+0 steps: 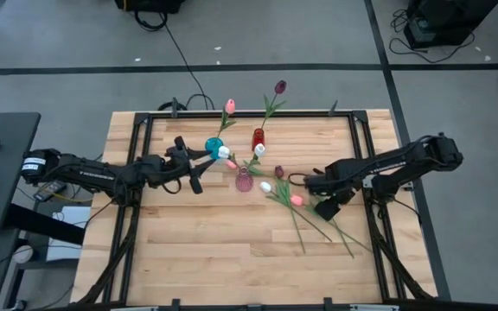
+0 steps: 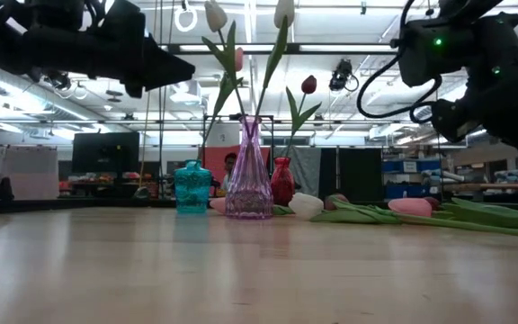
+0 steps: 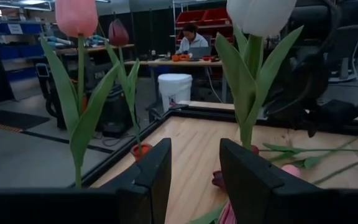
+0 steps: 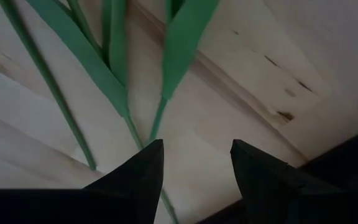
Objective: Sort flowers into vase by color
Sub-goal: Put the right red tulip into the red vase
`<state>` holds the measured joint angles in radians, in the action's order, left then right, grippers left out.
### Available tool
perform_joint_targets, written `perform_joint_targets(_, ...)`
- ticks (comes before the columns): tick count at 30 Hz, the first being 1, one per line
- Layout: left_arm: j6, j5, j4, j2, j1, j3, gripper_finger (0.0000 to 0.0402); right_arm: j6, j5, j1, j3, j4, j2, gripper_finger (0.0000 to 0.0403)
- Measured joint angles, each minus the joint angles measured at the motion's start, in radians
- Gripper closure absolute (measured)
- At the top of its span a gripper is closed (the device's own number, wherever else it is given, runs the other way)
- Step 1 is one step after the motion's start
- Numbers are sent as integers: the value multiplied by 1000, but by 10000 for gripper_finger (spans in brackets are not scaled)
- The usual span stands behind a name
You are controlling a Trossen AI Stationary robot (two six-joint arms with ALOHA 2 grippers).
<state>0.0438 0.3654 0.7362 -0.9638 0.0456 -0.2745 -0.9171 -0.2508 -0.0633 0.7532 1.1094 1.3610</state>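
Observation:
Three small vases stand mid-table. A teal vase [image 1: 213, 145] holds a pink tulip [image 2: 238, 58], a red vase [image 1: 258, 138] holds a maroon tulip [image 2: 308, 84], and a pink glass vase [image 2: 248, 171] holds two white tulips [image 2: 216, 14]. Several more tulips [image 1: 296, 199] lie flat on the wood right of the vases, their stems [image 1: 322, 226] running toward the near right. My left gripper [image 3: 194, 177] is open, raised beside the teal vase on its left. My right gripper [image 4: 194, 171] is open above the lying stems [image 4: 126, 109], touching none.
A black metal frame [image 1: 249, 114] runs around the wooden table top [image 1: 214, 250], whose near half is bare wood. Beyond the far edge is a workshop with a white bucket [image 3: 174, 90] and a person seated at a desk [image 3: 191, 38].

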Motion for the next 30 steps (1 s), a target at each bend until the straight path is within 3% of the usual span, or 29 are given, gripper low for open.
perform_joint_targets(5, -2, 0, -9, 0, 0, 0, 259, -33, 37, -55, 0, -60, 65, 203)
perform_joint_targets(16, -2, 0, -9, 0, 0, 0, 259, 29, 74, -61, 0, -133, 181, 222)
perform_joint_targets(24, -3, 0, -17, 0, 0, 0, 259, 56, 66, -59, -1, -159, 204, 286)
perform_joint_targets(30, -3, 0, -17, 0, 0, 0, 260, 82, 81, -48, -1, -159, 203, 371)
